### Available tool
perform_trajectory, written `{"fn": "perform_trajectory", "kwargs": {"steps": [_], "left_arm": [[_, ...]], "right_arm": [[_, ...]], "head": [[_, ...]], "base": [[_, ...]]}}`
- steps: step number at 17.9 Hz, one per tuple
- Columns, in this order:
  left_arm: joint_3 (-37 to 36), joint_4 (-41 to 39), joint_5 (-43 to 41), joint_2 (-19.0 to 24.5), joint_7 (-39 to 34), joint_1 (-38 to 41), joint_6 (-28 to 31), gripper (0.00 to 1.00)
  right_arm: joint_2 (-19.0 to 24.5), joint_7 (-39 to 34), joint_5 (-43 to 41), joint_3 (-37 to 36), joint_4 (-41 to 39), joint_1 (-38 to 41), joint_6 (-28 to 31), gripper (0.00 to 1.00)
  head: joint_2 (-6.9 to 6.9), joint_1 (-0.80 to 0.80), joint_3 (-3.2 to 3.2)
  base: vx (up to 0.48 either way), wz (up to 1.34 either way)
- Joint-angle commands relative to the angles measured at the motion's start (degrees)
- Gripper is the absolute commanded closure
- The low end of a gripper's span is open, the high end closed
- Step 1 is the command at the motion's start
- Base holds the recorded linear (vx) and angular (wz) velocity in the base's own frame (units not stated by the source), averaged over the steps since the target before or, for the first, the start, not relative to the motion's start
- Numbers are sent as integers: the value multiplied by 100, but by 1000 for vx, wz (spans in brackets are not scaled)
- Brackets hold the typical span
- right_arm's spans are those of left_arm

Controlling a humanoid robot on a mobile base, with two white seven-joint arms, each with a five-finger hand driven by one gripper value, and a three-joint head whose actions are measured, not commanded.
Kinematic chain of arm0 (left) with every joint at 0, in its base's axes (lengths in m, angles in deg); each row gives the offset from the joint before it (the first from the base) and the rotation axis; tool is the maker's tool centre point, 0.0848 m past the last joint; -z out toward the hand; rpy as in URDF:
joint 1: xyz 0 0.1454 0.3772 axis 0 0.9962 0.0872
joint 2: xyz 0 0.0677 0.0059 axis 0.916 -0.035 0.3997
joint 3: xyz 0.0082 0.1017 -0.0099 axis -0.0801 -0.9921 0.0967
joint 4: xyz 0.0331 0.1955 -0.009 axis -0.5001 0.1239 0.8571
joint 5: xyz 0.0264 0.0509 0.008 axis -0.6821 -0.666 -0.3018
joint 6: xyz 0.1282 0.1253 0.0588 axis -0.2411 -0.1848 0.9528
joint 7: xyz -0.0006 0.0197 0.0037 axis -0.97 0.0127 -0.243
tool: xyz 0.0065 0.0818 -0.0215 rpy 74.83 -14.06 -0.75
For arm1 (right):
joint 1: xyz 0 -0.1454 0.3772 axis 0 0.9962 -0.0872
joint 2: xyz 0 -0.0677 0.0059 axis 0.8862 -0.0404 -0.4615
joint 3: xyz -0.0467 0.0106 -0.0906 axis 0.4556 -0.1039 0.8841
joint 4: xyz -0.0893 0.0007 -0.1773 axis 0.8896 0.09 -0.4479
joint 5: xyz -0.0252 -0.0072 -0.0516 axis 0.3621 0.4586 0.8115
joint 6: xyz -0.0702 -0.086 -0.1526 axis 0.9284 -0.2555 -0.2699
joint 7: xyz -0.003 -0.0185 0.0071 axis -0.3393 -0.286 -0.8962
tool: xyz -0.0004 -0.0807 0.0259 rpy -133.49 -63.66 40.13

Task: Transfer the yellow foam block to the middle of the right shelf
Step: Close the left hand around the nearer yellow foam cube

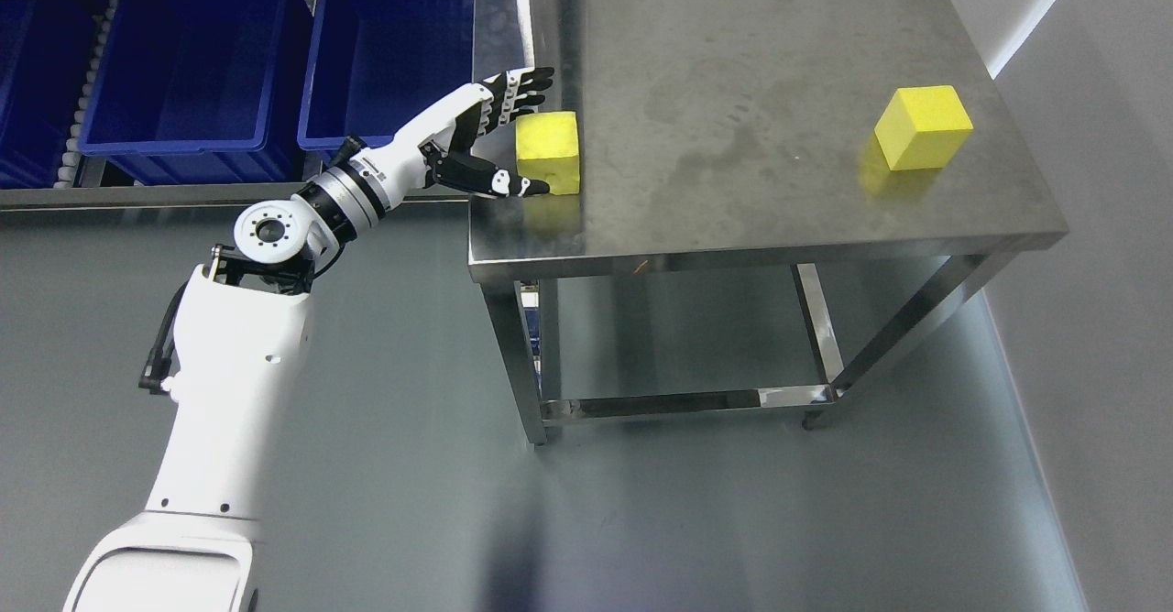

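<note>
A yellow foam block point(548, 151) sits near the left edge of a steel table point(761, 117). My left hand point(513, 126) is right beside it on its left. The fingers point(522, 85) are stretched out above the block's far corner and the thumb point(509, 181) lies along its near lower side, so the hand is open around the block without closing on it. A second yellow foam block point(922, 126) rests alone near the table's right edge. My right arm does not show.
Blue plastic bins point(192, 71) stand on a rack at the upper left, behind my left arm. The table stands on thin steel legs point(513, 355) over a grey floor. A pale wall point(1100, 227) runs along the right.
</note>
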State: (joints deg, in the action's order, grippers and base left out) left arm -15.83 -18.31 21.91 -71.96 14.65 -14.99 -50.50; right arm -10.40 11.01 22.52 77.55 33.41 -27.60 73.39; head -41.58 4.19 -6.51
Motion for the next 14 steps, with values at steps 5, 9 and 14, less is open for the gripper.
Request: {"fn": "perform_trajectory", "kwargs": {"steps": [5, 9, 14], "left_arm": [[-266, 829, -434, -266, -40, -161, -23, 26], [-55, 829, -425, -363, -40, -161, -23, 42], [445, 802, -408, -553, -14, -169, -128, 56]], "right_arm": [[-100, -4, 18, -8, -100, 9, 4, 0], [-100, -4, 18, 0, -100, 9, 4, 0], [-100, -4, 18, 0, -100, 9, 4, 0]], "head": [[0, 0, 0], [0, 0, 0], [0, 0, 0]], "base": [[0, 0], [0, 0], [-1, 14]]}}
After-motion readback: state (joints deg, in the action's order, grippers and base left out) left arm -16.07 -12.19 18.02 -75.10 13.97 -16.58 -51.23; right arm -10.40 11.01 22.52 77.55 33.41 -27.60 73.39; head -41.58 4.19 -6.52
